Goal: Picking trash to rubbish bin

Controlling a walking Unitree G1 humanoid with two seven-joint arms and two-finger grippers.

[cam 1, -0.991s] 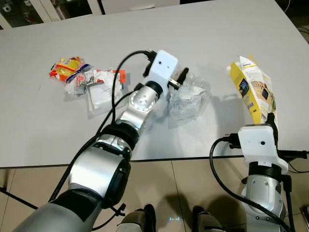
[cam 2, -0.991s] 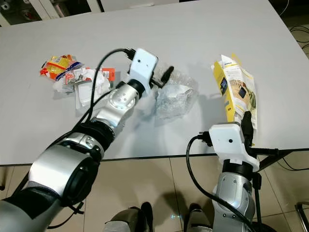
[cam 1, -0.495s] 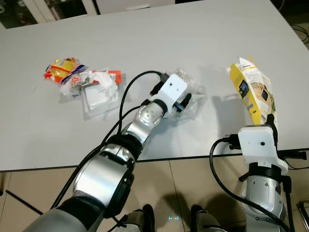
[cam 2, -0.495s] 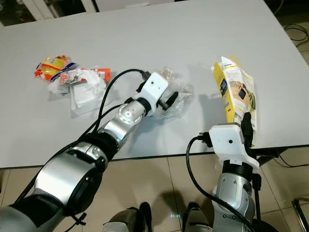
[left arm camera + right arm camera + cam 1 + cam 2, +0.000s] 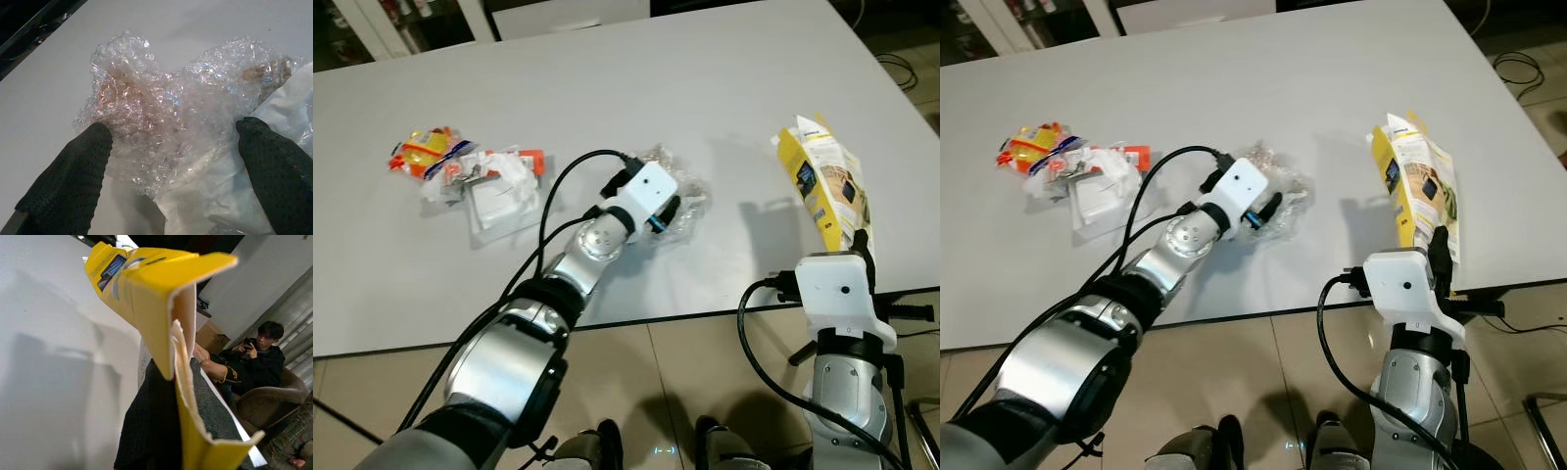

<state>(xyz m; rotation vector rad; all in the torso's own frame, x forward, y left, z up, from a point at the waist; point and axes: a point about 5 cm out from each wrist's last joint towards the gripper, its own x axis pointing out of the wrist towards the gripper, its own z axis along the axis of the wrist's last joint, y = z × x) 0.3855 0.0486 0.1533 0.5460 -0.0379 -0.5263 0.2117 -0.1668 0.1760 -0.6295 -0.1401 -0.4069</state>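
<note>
A crumpled wad of clear bubble wrap with white paper in it lies in the middle of the white table. My left gripper is down at it, open. The left wrist view has one black finger on each side of the bubble wrap, wide apart. At the table's right edge my right gripper is shut on the lower end of a torn yellow carton, which points away over the table, roughly level. The yellow carton sits between the fingers in the right wrist view.
At the table's left lies a pile of wrappers: an orange snack packet and white plastic packaging. The table's front edge runs just before my arms, with tiled floor below. A person sits in an armchair beyond the table's right side.
My left gripper has dropped from the bubble wrap's upper left edge down onto it, with its fingers now either side of the wad. The right arm and carton have stayed put.
</note>
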